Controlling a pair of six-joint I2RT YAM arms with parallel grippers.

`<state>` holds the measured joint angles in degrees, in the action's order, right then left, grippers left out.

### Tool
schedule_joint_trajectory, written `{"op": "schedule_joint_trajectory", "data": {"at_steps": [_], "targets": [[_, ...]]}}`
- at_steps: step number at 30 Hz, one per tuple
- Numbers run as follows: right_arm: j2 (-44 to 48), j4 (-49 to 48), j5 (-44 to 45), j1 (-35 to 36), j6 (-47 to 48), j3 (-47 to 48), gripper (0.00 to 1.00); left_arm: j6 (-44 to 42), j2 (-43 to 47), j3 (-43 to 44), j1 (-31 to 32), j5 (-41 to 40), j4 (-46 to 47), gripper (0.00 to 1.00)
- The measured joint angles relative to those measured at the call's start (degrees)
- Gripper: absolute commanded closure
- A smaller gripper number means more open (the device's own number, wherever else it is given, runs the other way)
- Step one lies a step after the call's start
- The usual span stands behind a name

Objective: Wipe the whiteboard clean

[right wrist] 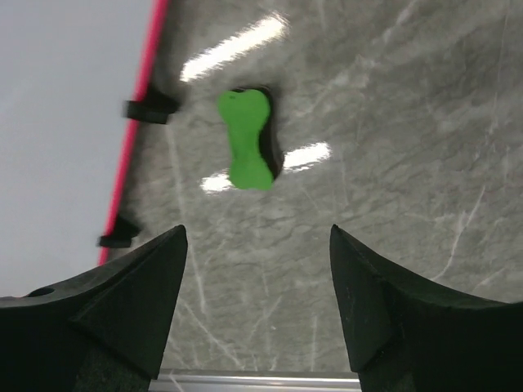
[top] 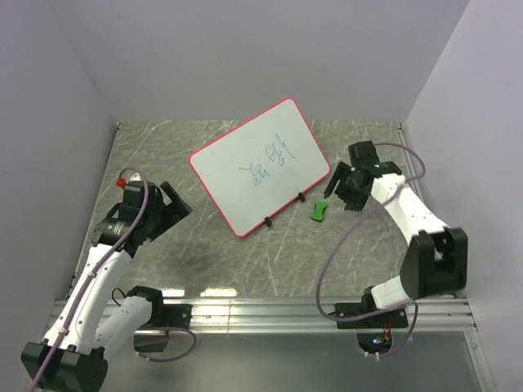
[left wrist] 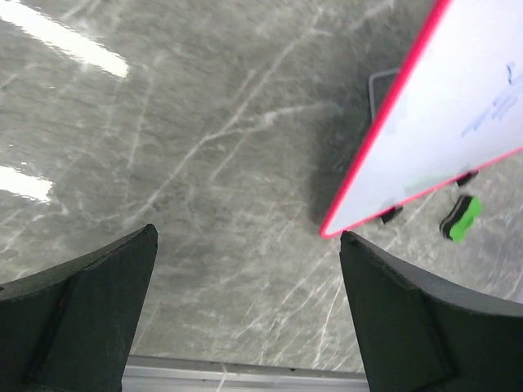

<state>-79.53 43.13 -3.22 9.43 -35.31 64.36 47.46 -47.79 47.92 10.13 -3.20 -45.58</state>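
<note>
At table (top: pixel 204 245) centre, the whiteboard (top: pixel 261 167) carries blue writing. The green eraser (top: pixel 319 211) lies just beside its clipped near-right edge. The left gripper (left wrist: pixel 247 237) and right gripper (right wrist: pixel 257 233) are both spread apart, holding nothing.

Both arms are built of white shell links joined by black motor housings, each on a black base block. A purple-grey cable (top: pixel 145 204) runs along the left arm (top: pixel 90 282), and a small red cap (top: pixel 122 181) sits at the wrist end. The right arm (top: pixel 406 214) trails a looping cable (top: pixel 325 273) of the same colour, and a green light (top: pixel 377 166) glows on its black base block. The left gripper (left wrist: pixel 245 314) and right gripper (right wrist: pixel 257 306) have matte black, wedge-shaped fingers (left wrist: pixel 82 318) with curved inner edges.
</note>
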Motion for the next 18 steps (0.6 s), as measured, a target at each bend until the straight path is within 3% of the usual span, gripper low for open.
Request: {"op": "schedule_joint_trajectory", "data": {"at_steps": [6,18], "targets": [[-12.4,2.0,0.9,0.8,0.3,1.8,0.25,-0.5,0.1,0.2,4.3,-0.2,-0.3,0.02],[-23.8,1.2,0.6,6.5,0.7,8.9,0.25,-1.8,-2.1,5.2,5.3,-2.4,-2.4,0.04]]}}
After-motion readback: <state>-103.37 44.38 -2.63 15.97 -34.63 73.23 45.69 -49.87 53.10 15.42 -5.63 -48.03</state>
